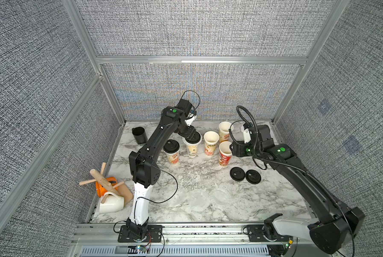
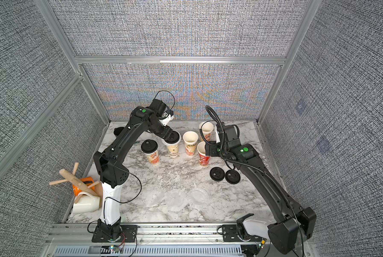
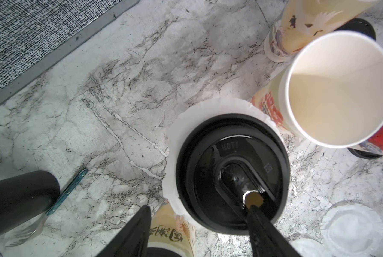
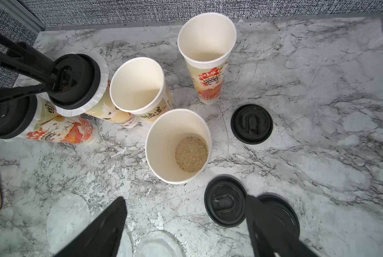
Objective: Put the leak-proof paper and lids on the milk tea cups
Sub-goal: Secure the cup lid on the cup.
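Left gripper (image 3: 199,203) is down on the collared cup (image 1: 192,151). Its jaws are partly open, with one fingertip (image 3: 252,200) planted in the recess of the black lid (image 3: 199,169) and the other hanging out past the rim, gripping nothing. A sheet of leak-proof paper (image 3: 186,120) sits sandwiched under that lid, its crinkled edge frilling out all round. It's tight here: a lidded cup (image 1: 172,155) stands just beside the collared cup on the left arm's side, and an open cup (image 1: 211,142) is just beside it on the other. Beyond that are a far open cup (image 1: 225,131) and a grain-bottomed cup (image 1: 225,155). Past those, the right gripper (image 4: 186,199) hangs with jaws wide and empty over the loose lids (image 4: 251,124). Toward the arm bases from the collared cup, bare marble table (image 1: 186,175) opens up, then the spare sheets (image 1: 199,199) lie flat. A short black cup (image 1: 139,134) stands well apart, near the table's edge.
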Controlling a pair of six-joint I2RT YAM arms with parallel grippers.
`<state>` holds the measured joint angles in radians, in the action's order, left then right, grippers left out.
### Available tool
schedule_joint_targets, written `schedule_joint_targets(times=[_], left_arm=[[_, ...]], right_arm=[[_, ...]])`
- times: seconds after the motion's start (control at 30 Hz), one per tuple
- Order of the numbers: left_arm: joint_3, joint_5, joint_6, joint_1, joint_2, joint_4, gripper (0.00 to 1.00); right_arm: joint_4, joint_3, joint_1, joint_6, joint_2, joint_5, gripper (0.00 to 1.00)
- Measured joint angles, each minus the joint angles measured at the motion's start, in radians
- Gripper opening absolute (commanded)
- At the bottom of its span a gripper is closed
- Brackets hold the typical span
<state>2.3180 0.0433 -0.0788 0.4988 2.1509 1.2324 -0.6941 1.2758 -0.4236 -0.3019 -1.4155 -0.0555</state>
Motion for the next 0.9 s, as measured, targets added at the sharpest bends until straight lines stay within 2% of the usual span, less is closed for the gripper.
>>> schedule_joint_targets(times=[0.9], left_arm=[[0.035,-0.04,0.004,0.002,0.059,-0.083,0.7]], right_arm=[[0.017,-0.021,0.0,-0.012,-0.012,0.031,0.83]])
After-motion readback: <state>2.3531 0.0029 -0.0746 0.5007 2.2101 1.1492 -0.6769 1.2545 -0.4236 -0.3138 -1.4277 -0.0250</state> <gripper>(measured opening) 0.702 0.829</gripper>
